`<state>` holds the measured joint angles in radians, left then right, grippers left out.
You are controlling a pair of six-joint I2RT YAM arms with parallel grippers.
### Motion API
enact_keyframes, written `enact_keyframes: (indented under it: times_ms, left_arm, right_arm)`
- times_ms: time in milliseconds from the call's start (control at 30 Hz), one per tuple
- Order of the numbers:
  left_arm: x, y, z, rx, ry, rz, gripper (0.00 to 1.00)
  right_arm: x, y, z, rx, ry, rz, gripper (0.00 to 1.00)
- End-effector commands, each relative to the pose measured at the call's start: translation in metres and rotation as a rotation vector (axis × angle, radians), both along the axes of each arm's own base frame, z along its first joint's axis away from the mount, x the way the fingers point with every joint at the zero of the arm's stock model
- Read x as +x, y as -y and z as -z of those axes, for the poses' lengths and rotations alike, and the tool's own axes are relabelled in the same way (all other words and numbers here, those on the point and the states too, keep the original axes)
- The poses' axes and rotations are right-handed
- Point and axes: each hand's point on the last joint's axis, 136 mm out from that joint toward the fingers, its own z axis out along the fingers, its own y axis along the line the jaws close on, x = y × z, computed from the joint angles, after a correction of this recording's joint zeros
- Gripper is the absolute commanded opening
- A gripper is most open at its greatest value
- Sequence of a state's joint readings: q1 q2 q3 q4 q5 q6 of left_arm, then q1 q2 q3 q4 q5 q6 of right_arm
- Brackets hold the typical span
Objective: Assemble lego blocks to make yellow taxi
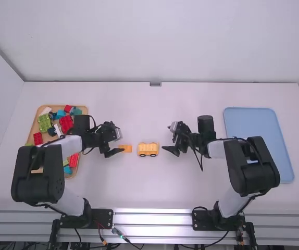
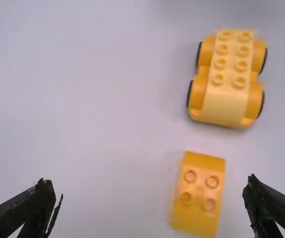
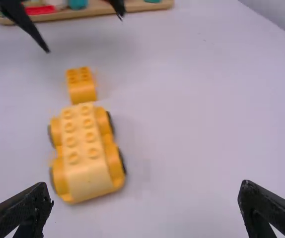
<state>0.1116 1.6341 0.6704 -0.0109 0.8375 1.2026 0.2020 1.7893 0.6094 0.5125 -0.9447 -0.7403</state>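
My left gripper [image 1: 116, 146] stands open just left of a small orange-yellow block [image 1: 125, 148]. In the left wrist view that block [image 2: 199, 193], with several studs, lies between the spread fingers of my left gripper [image 2: 150, 208], nearer the right one. The yellow car [image 1: 148, 149], a wheeled base with a studded light-yellow brick on top, stands upright at mid-table, apart from the block. My right gripper [image 1: 173, 139] is open just right of the car. In the right wrist view the car [image 3: 85, 153] sits beyond the wide-open right gripper [image 3: 145, 203].
A wooden tray [image 1: 33, 127] of red, green, blue and white blocks lies at the left, partly under the left arm. A light blue tray [image 1: 251, 125] is at the right, partly covered by the right arm. A wall rises behind the table.
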Motion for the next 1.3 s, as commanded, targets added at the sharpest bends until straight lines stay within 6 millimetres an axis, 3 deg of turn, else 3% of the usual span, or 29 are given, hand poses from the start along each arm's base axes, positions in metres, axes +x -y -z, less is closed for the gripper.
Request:
enact_keyframes:
  times_ms: [0,167,500,967,1133,1267]
  left_arm:
    - [-0.013,0.014,-0.002,-0.101,-0.027,0.033,0.99]
    - [-0.014,0.013,0.000,-0.106,-0.037,0.029,0.99]
    - [-0.013,0.011,0.035,-0.075,-0.110,0.076,0.99]
    - [-0.013,0.012,0.052,-0.057,-0.098,0.131,0.96]
    - [-0.012,0.011,0.052,-0.049,-0.080,0.141,0.88]
    - [-0.012,0.011,0.053,-0.047,-0.082,0.140,0.71]
  right_arm:
    - [-0.023,-0.013,-0.009,0.063,0.024,-0.096,0.99]
    - [-0.028,-0.028,0.002,0.062,0.026,-0.138,0.99]
    - [-0.026,-0.051,0.029,0.047,-0.037,-0.193,0.99]
    - [-0.025,-0.051,0.031,0.044,-0.045,-0.192,0.99]
    - [-0.027,-0.051,0.036,0.047,-0.072,-0.189,0.99]
    - [-0.029,-0.053,0.040,0.043,-0.082,-0.195,0.99]
